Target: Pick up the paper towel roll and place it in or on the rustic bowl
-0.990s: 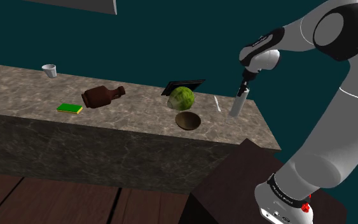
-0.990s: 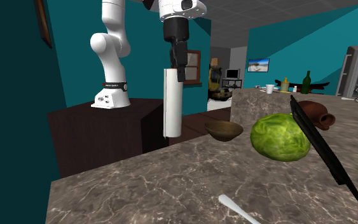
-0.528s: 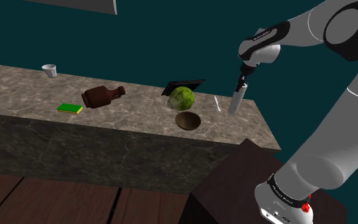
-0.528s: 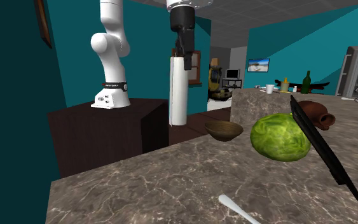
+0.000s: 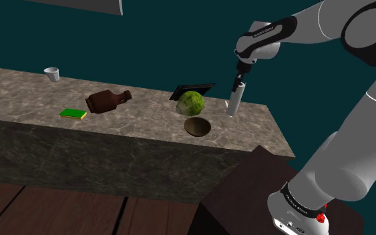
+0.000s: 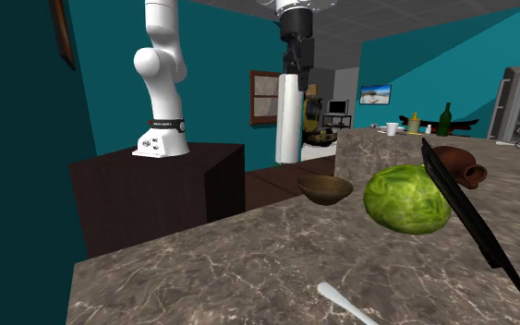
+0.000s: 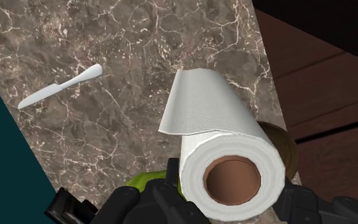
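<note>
A white paper towel roll (image 5: 234, 104) hangs upright in the air, with my gripper (image 5: 238, 83) shut on its top end. It hovers above the marble counter (image 5: 146, 119), just beyond the brown rustic bowl (image 5: 197, 126) and to the shoulder view's right of it. In the second exterior view the roll (image 6: 289, 120) hangs under the gripper (image 6: 295, 66), above and left of the bowl (image 6: 325, 189). In the wrist view the roll (image 7: 225, 153) sits clasped in the gripper (image 7: 231, 198), and part of the bowl (image 7: 287, 147) peeks out from behind it.
A green cabbage (image 5: 191, 103) lies right behind the bowl, with a dark flat board (image 5: 193, 89) leaning behind it. A white knife (image 7: 60, 88) lies near the counter's far edge. A brown jug (image 5: 108, 100), a green sponge (image 5: 73, 114) and a white cup (image 5: 51, 73) sit further along.
The gripper has carried the roll up and to the shoulder view's left, from beside the counter's end to above the counter near the cabbage and bowl.
</note>
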You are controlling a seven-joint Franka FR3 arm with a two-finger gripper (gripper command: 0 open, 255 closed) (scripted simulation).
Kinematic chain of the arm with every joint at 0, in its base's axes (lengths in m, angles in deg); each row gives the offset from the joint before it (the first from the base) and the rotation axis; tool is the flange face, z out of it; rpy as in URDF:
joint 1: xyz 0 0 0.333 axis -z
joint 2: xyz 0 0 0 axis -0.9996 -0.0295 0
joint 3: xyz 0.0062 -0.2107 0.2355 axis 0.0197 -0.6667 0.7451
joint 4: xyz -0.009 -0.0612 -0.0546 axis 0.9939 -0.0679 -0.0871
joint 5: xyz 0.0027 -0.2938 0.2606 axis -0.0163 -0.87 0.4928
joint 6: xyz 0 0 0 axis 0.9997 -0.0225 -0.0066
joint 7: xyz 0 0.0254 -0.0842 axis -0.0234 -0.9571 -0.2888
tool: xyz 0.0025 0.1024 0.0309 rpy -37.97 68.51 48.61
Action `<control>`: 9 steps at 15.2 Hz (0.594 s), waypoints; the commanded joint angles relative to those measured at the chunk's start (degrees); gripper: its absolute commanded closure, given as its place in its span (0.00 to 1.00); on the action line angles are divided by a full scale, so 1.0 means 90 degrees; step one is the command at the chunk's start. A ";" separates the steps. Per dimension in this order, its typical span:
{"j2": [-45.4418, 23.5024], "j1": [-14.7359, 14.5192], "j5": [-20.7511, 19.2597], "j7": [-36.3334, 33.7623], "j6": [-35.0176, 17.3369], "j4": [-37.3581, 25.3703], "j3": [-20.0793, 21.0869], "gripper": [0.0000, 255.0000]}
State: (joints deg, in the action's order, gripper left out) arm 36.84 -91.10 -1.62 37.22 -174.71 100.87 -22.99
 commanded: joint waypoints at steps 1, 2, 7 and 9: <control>0.0015 -0.0155 -0.0056 -0.0318 0.0125 -0.0120 0.0115 1.00; -0.0011 -0.0229 -0.0063 -0.0462 0.0190 -0.0210 0.0177 1.00; -0.0232 -0.0581 -0.0048 -0.1126 0.0542 -0.0771 0.0468 1.00; -0.0364 -0.0710 -0.0026 -0.1368 0.0699 -0.1050 0.0578 1.00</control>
State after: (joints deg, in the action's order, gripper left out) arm 34.67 -97.11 -2.25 25.68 -169.14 93.11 -18.20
